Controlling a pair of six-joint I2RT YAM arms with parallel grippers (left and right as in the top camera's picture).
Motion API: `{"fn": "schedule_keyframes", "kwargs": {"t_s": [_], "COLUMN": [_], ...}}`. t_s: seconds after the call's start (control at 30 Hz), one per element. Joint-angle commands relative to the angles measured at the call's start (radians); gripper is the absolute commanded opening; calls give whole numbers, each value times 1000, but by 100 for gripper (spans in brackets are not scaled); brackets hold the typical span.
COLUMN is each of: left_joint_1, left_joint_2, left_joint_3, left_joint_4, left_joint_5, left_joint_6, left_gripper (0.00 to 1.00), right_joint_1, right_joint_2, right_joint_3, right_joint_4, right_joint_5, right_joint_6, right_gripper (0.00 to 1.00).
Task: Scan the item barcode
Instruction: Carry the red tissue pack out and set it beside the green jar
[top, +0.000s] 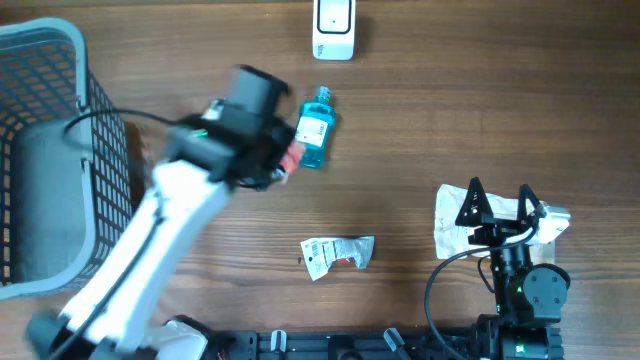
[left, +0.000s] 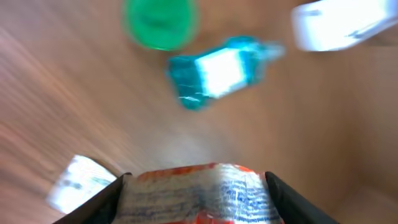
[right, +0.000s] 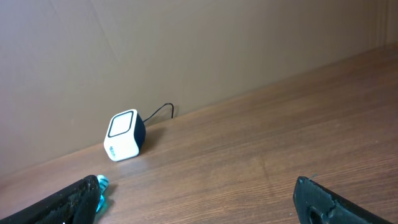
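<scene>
My left gripper (top: 287, 160) is shut on a red and white printed packet (left: 199, 193), which fills the gap between both fingers (left: 106, 199); from overhead only its red end (top: 292, 158) shows. It hangs just left of a blue bottle with a white label (top: 315, 130) (left: 217, 71) lying on the table. The white barcode scanner (top: 333, 30) (right: 124, 135) stands at the far edge, its blurred body (left: 336, 22) at the top right of the left wrist view. My right gripper (top: 500, 205) (right: 196, 202) is open and holds nothing.
A grey mesh basket (top: 40, 150) stands at the left edge. A crumpled white packet (top: 338, 253) lies near the front middle, and another white wrapper (top: 450, 225) lies under the right gripper. A blurred green round shape (left: 160, 22) shows left of the bottle.
</scene>
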Motion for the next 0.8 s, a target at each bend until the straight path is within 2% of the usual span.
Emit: {"fn": "schedule_keyframes", "kwargs": {"t_s": [0.0, 0.23, 0.37, 0.43, 0.53, 0.63, 0.7, 0.77], "left_joint_1": [-106, -138, -138, -139, -141, -141, -142, -143], "left_joint_2": [148, 389, 459, 468, 468, 467, 459, 444], "left_joint_3": [-9, -10, -10, -10, -10, -10, -10, -10], "left_joint_4": [-2, 46, 38, 34, 40, 45, 47, 46], "left_joint_5": [-254, -238, -238, -239, -239, -238, -238, -233], "left_joint_6": [30, 30, 29, 9, -30, -46, -46, -45], "left_gripper": [61, 50, 51, 57, 76, 89, 91, 91], "right_joint_1": [0, 0, 0, 0, 0, 0, 0, 0], "right_joint_2": [-6, -6, -6, -6, -6, -6, -6, -6], "right_joint_3": [-1, -1, -1, -1, -1, -1, -1, -1], "right_joint_4": [3, 3, 3, 3, 3, 3, 3, 15], "right_joint_5": [13, 13, 13, 13, 13, 13, 13, 100], "right_joint_6": [-8, -7, -8, -8, -8, -8, -8, -10], "right_gripper": [100, 100, 100, 100, 100, 100, 100, 100]}}
